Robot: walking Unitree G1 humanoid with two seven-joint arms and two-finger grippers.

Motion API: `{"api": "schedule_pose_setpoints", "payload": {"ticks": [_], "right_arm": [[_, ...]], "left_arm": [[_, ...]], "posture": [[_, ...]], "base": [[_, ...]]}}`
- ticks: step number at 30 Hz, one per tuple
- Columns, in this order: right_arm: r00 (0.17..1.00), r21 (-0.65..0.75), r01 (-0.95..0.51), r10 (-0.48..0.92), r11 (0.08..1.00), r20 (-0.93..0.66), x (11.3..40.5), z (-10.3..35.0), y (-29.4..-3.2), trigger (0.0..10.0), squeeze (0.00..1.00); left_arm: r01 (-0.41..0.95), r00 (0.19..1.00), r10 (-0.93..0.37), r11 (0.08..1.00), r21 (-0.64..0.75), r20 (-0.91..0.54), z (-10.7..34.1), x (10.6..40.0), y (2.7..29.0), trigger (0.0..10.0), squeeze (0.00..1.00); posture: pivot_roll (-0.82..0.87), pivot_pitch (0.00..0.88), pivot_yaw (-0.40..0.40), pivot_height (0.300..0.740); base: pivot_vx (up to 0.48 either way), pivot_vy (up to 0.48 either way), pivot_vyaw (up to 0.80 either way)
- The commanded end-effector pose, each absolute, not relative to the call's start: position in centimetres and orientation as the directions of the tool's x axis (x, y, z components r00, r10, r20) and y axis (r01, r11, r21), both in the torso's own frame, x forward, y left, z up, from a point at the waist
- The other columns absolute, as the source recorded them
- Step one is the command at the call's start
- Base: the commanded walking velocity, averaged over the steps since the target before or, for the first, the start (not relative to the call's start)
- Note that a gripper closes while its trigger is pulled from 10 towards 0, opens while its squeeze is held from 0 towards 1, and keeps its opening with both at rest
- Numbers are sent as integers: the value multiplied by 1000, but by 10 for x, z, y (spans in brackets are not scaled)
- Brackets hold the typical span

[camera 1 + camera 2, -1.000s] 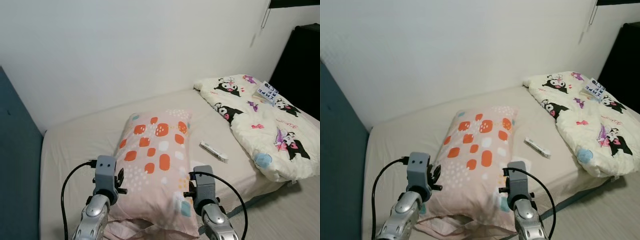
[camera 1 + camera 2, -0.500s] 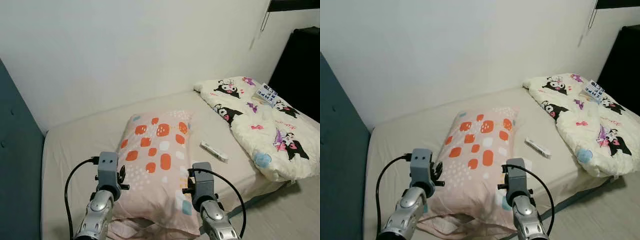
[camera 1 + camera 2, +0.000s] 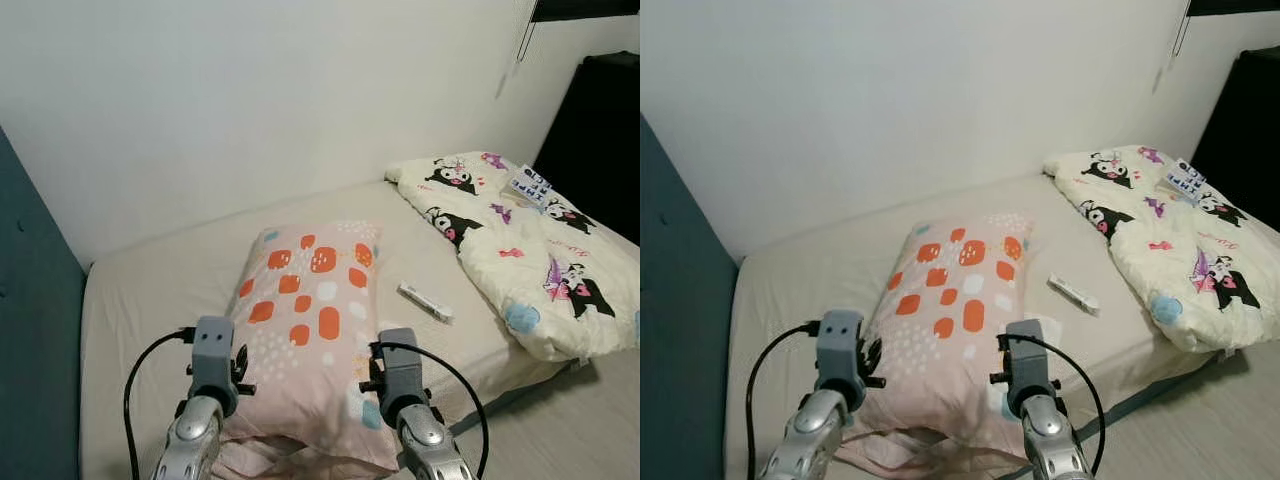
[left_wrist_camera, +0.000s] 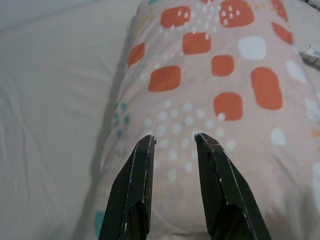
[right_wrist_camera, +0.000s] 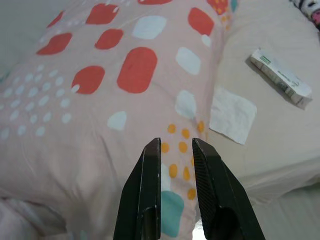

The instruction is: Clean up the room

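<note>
Right now I have both arms raised in front of me over the near end of the pillow (image 3: 305, 320), a pale pink one with orange, white and teal patches that lies lengthwise on the bed (image 3: 150, 290), its far end toward the white wall (image 3: 250, 90). On my left wrist camera the left pincer (image 4: 173, 142) hovers above the pillow's near left part, its two black fingers (image 4: 137, 190) parted by a narrow gap and holding nothing; I cannot tell whether the tips touch the fabric. On my right wrist camera the right pincer (image 5: 176, 145) sits over the pillow's near right corner, above the orange dots and a teal patch, its fingers (image 5: 147, 192) likewise a little apart and empty. Just beside the pillow's right edge a white square of tissue or paper (image 5: 232, 114) lies flat on the sheet, and a little farther right rests a small white box or tube with green print (image 5: 280, 76). A cream quilt (image 3: 520, 250) printed with black-and-white cartoon characters is bunched on the bed's far right, with a small printed card or packet (image 3: 530, 183) lying on top of it. To my left stands a dark blue panel (image 3: 35, 330), and at the far right a black piece of furniture (image 3: 600, 130).
</note>
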State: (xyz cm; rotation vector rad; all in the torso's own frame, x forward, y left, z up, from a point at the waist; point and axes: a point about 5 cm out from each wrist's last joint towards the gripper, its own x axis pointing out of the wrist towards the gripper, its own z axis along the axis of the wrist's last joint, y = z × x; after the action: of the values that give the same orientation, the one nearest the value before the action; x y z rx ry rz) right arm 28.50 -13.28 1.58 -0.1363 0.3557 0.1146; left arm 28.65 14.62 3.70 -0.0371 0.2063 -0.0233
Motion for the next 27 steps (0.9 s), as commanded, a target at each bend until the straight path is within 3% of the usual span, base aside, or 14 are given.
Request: {"api": "schedule_pose_setpoints", "payload": {"ticks": [1,20,27], "right_arm": [[926,-121,-155,102,980,-364,282,13,-130,10000,0],[935,-89,-144,106,986,-338,286,17,-126,10000,0],[937,-49,-149,125,988,-327,286,19,-124,10000,0]], "left_arm": [[14,981,-19,999,-30,-193,38,285,149,10000,0],[-8,983,-1,999,-47,-181,43,289,148,10000,0],[3,985,-11,999,-47,-175,43,286,148,10000,0]], "posture": [[-2,39,-9,740],[-1,37,-9,740],[-3,42,-11,740]], "base": [[0,0,800],[0,0,759],[0,0,0]]}}
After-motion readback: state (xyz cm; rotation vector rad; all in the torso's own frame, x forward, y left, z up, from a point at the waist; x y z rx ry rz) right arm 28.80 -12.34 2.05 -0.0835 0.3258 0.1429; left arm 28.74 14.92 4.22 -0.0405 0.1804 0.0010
